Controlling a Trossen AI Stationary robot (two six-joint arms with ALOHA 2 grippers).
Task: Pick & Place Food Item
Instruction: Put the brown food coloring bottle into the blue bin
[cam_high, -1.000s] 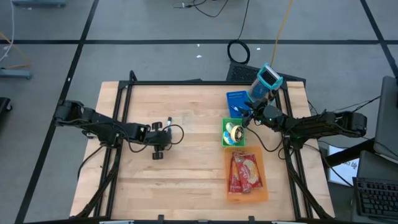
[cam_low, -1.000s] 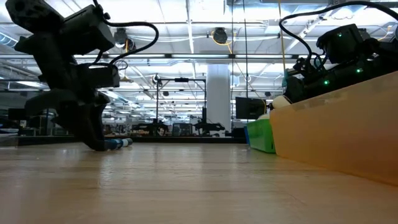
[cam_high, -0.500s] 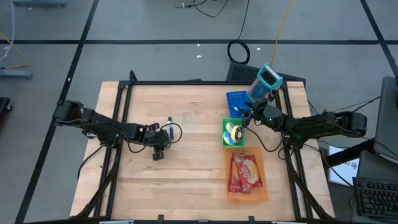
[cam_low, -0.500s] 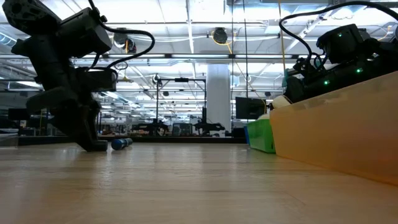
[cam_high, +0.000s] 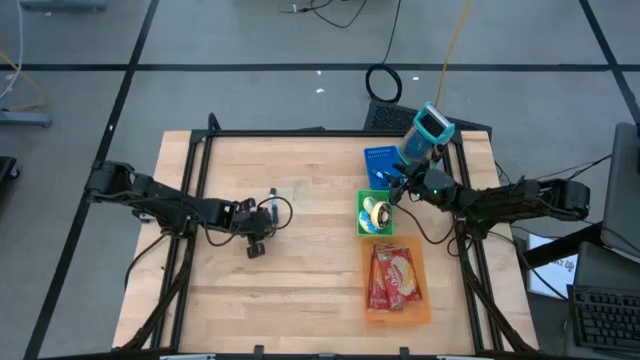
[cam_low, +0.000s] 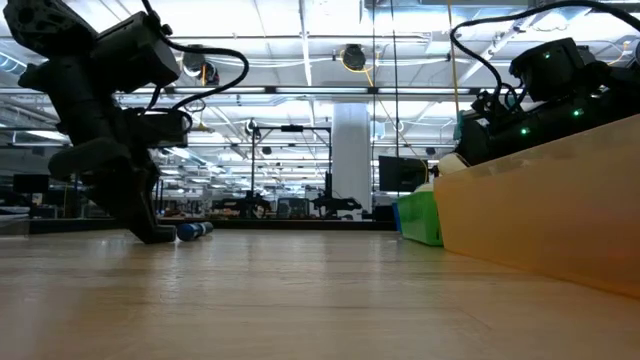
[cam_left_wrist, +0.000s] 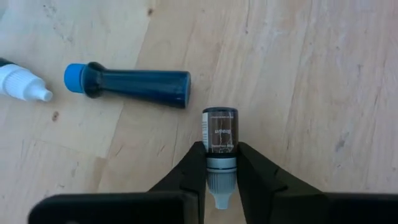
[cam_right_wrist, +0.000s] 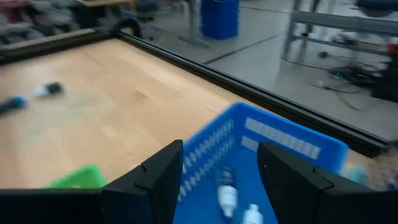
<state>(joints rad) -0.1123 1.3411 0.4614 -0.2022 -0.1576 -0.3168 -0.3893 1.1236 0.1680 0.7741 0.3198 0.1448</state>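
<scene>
Left wrist view: left gripper (cam_left_wrist: 220, 163) is clenched on a small brown dropper bottle (cam_left_wrist: 219, 142), gripped near its neck, likely for lifting. Blue-capped bottle (cam_left_wrist: 129, 84) lies just beside. Right gripper (cam_right_wrist: 221, 167) hangs w/ fingers apart over blue basket (cam_right_wrist: 273, 142), far right.

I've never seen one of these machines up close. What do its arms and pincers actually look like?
Both arms are dark, jointed segments with black cables looping alongside. The left gripper ends in two flat, matte black fingers. The right gripper has the same black, angular fingers. In the low view, small green lights glow on the right arm.
</scene>
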